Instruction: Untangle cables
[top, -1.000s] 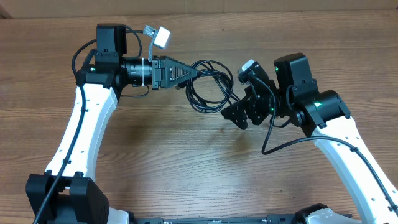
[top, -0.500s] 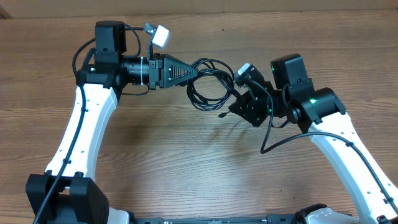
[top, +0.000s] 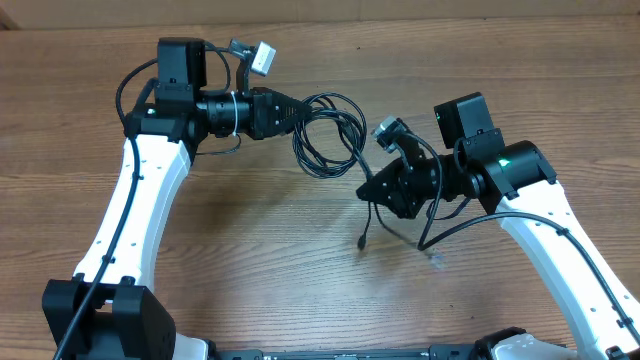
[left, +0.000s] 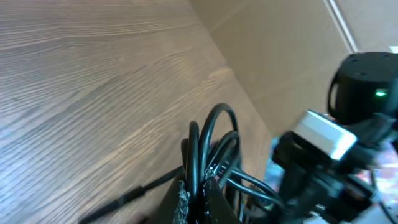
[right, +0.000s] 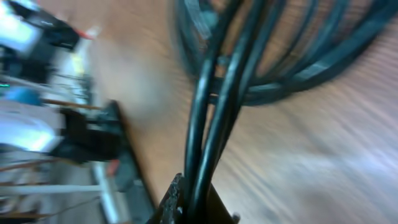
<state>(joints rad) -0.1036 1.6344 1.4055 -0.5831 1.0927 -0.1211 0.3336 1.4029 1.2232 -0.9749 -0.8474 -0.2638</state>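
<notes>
Left pincer and right pincer each clamp the cables. Draw them apart slowly, avoiding tightened knots.

- Right wrist view is motion-blurred: cables smear together, strand count unreadable, loop cut by top edge.
- Left wrist view: left gripper clipped by bottom edge, only finger stubs show.
- Overhead: right gripper tips visible at the cables.
- Dangling plug too small to tell its type.
- Left arm base clipped at bottom edge.
</notes>
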